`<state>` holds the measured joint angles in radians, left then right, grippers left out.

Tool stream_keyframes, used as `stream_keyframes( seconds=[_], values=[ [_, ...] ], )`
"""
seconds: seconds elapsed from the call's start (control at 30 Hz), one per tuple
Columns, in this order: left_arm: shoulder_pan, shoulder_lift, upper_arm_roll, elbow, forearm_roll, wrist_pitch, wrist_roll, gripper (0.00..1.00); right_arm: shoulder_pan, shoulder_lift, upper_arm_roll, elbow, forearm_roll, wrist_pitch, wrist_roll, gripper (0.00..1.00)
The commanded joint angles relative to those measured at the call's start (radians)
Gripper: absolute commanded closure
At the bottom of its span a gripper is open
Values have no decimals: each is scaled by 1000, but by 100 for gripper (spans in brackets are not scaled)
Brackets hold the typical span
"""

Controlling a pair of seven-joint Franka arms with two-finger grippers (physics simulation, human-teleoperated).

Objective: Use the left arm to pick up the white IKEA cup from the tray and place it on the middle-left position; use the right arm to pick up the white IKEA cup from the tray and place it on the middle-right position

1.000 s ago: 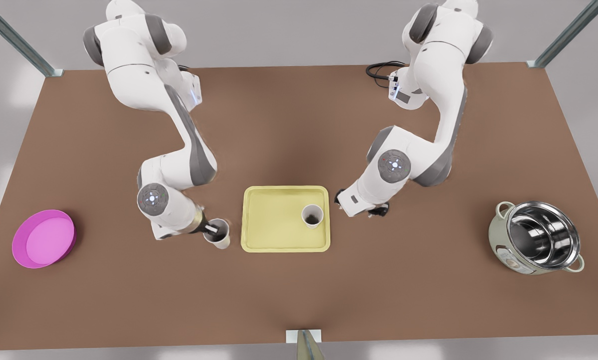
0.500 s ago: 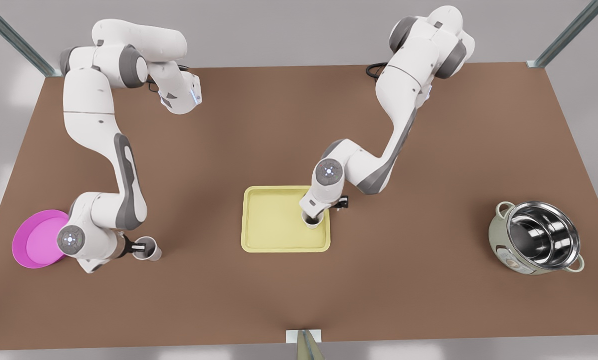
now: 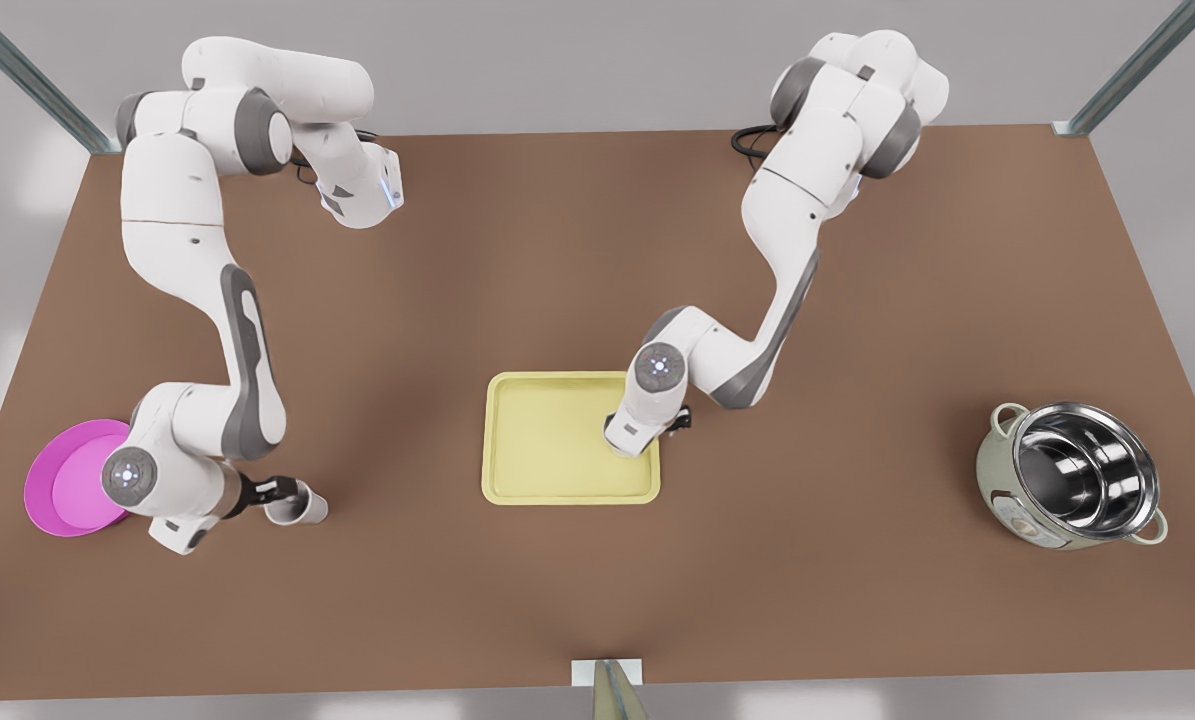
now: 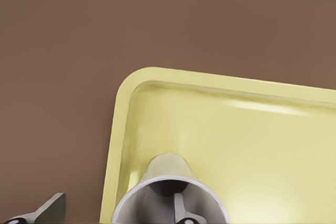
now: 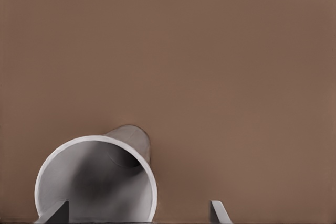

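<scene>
The left gripper (image 4: 115,209) is reaching down over the tray (image 3: 547,482), its arm bent low; its fingers are standing apart, straddling the wall of a white cup (image 4: 169,179) inside the tray's corner. Well away from the tray, the right gripper (image 3: 282,492) is pointing down – fingers spread astride a second cup (image 3: 304,508) on the surface.

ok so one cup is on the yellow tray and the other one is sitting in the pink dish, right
Not quite. One cup is on the yellow tray, at the left hand. The other cup isn't in the pink dish: the front view shows it over the bare brown table beside the dish, apart from it, at the right hand.
</scene>
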<state>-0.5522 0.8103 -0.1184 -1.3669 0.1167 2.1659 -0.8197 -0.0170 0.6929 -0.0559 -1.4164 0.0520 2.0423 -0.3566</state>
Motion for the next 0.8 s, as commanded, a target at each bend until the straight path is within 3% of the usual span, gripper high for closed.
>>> stream_keyframes(
  seconds=[0.0,0.03,0.07,0.1,0.13,0.27,0.4,0.5,0.63,0.77],
  values=[
    [-3,7,0,3,3,58,-141,0,-1,-50,11,7,12,-42,-279,0],
    [-9,7,0,6,1,58,-141,4,3,-102,17,8,11,-56,-234,0],
    [-9,7,0,8,1,58,-142,21,3,-160,18,8,11,-137,-126,0],
    [-9,6,0,9,1,58,-142,50,5,-213,24,10,2,-191,31,0],
    [-9,7,0,9,0,58,-144,65,6,-257,42,19,3,-264,89,0],
    [-8,7,0,12,-11,57,-147,85,-6,-285,8,218,-3,-611,252,0],
    [5,-5,3,29,-2,11,-135,90,-6,-380,18,152,2,-619,327,0],
    [106,-22,5,138,-8,-193,20,90,2,-397,18,125,0,-588,332,0],
    [268,-31,3,132,-2,-181,364,90,2,-391,22,125,0,-590,387,0],
    [351,-22,3,83,-3,-35,602,90,0,-345,18,191,-4,-573,383,0]
  ],
)
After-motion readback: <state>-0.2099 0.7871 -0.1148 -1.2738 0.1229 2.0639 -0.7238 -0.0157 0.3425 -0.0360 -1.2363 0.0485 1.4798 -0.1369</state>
